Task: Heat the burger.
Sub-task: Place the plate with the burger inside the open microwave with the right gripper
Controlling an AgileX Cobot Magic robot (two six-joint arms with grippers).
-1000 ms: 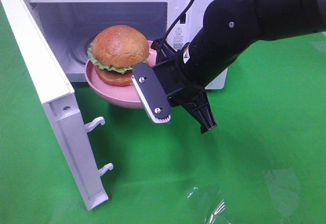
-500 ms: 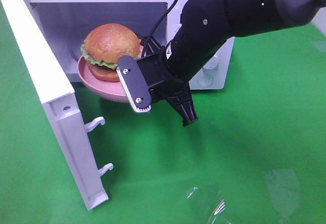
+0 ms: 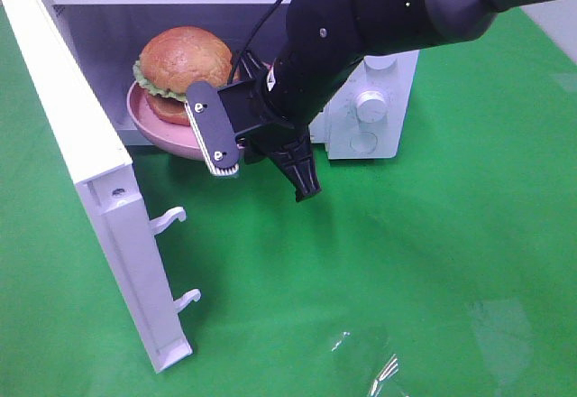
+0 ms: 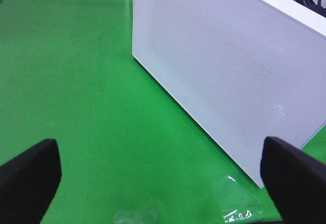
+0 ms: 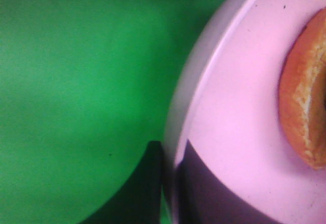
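Burger (image 3: 183,59) on pink plate (image 3: 151,124), just beyond right gripper (image 5: 171,173) (clamping plate rim).

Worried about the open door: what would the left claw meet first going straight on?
Probably the green cloth right beside the microwave door; depth is unclear, so the open left claw might clip the door instead.

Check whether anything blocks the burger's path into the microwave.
Nothing visible does. The door stands swung wide to the left, and no object shows in the cavity behind the burger. The right gripper, shut on the pink plate at its rim, holds it at the opening.
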